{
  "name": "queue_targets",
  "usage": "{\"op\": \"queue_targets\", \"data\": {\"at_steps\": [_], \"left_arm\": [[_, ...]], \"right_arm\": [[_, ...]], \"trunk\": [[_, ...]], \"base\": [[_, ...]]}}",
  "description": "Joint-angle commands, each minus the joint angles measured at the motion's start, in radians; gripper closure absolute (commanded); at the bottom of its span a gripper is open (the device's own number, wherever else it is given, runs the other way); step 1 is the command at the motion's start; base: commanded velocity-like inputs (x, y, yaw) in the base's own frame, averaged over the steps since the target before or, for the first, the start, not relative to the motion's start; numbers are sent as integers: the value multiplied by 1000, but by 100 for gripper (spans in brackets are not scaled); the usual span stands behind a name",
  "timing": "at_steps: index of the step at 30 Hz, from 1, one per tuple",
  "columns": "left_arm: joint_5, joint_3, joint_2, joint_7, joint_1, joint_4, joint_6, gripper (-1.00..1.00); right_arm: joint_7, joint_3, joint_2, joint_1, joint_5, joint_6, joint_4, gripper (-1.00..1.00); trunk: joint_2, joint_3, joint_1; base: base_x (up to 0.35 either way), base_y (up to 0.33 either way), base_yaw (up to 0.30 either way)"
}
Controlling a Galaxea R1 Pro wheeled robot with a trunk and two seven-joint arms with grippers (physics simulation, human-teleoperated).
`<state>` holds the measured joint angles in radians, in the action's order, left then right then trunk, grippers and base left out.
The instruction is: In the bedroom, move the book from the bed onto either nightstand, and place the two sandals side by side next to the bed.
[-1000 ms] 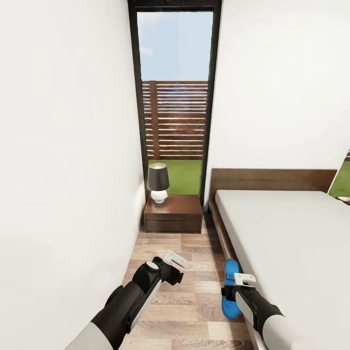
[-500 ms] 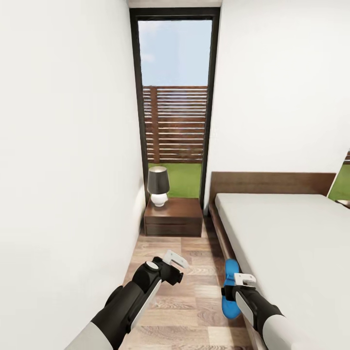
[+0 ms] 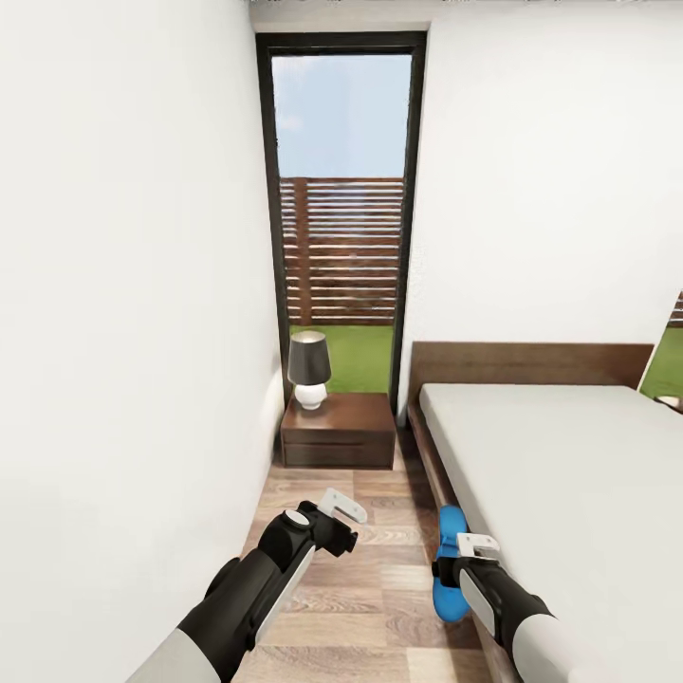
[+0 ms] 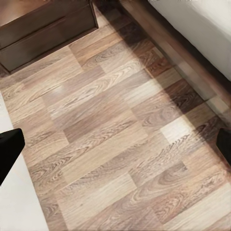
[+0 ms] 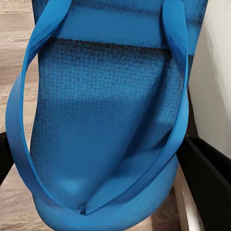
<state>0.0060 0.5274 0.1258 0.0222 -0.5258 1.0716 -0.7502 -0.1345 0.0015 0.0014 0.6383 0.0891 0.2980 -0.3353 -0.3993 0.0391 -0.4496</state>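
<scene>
We observe the robot standing in the narrow aisle between the white wall on the left and the bed (image 3: 569, 455) on the right, facing the far window (image 3: 341, 190). The right gripper (image 3: 474, 544) holds one blue sandal (image 3: 449, 569); in the right wrist view the sandal (image 5: 106, 120) sits between the dark fingers (image 5: 207, 168), which are pressed in on its sides, top facing the camera and straps looping toward the toe post. The sandal's long axis runs near to far, parallel to the bed's side rail, and it hangs just beside that rail above the plank floor (image 3: 370, 588); whether it touches the floor we cannot tell. The left gripper (image 3: 343, 507) is empty, its fingers spread, and it hovers over bare floor to the left of the sandal. The nightstand (image 3: 339, 427) stands at the far end of the aisle, against the window, carrying a small lamp (image 3: 308, 368). We judge the step in hand to be setting this sandal down beside the bed: the right arm is the nearer arm to the rail, and the sandal is already aligned with it, so the placement calls mainly for lowering rather than turning.
</scene>
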Motion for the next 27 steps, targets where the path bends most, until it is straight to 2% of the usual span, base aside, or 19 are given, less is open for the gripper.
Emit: {"op": "queue_targets", "data": {"at_steps": [1, 27], "left_arm": [[0, 0, 0, 2, 0, 1, -4, -100], [0, 0, 0, 1, 0, 1, -4, -100]], "right_arm": [[-5, 0, 0, 0, 11, 4, -1, 100], [-5, 2, 1, 0, 11, 4, -1, 100]], "trunk": [[-1, 1, 0], [-1, 43, 0]], "base": [[0, 0, 0], [0, 0, 0]]}}
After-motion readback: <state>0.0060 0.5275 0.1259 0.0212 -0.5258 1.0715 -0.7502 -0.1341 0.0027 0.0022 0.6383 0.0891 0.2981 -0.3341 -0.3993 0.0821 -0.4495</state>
